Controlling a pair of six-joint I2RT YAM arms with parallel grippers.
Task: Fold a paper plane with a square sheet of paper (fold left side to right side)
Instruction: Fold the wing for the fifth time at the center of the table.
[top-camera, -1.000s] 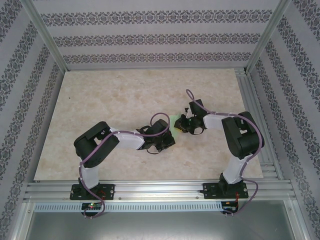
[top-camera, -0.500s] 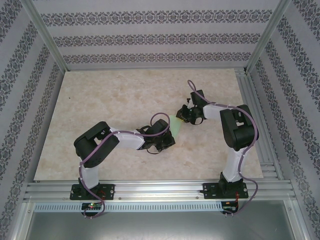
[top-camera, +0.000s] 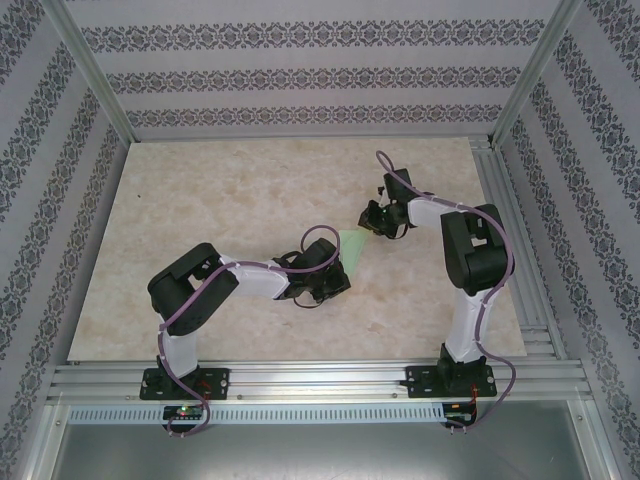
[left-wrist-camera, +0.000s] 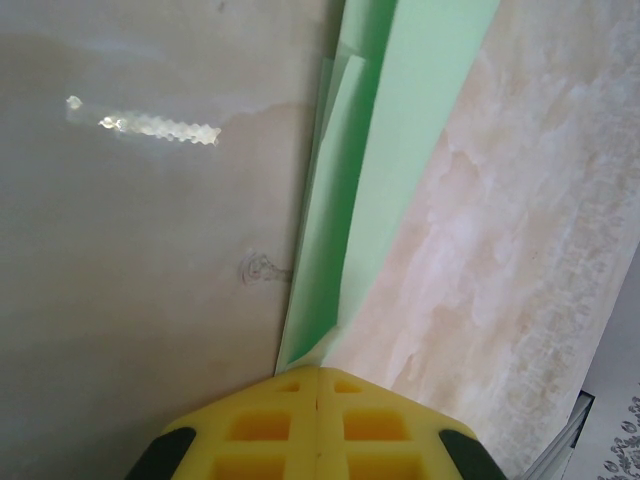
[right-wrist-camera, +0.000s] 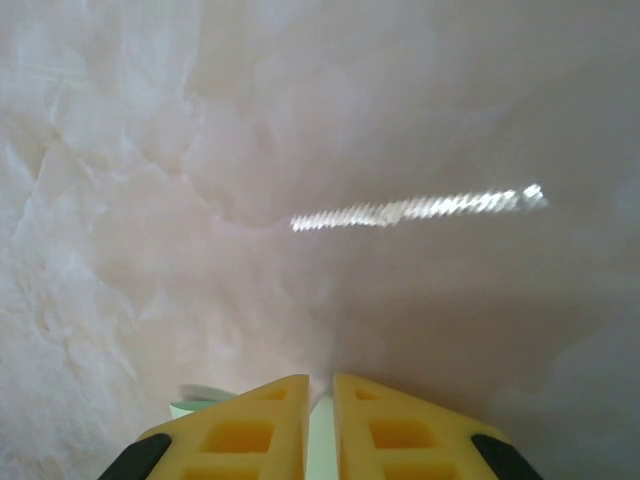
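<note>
The left jaws, yellow grid-moulded pads (left-wrist-camera: 270, 425) pressed flat together, meet the pointed tip of the paper wedge (left-wrist-camera: 390, 170); pinched or merely pressed, I cannot tell. The right jaws, a slit apart, straddle its wide end, mostly cut off there. Thin, layered and mint-green, the wedge lies flat on the marbled desk (top-camera: 230, 190). The left arm (top-camera: 250, 275) crouches low beside it; the right arm (top-camera: 470, 260) stands tall, forearm angled down.

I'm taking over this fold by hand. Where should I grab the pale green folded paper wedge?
Probably pinch the pale green folded paper wedge at its wide end, coming from the right: it broadens there, and the left claw clamps the narrow tip.
</note>
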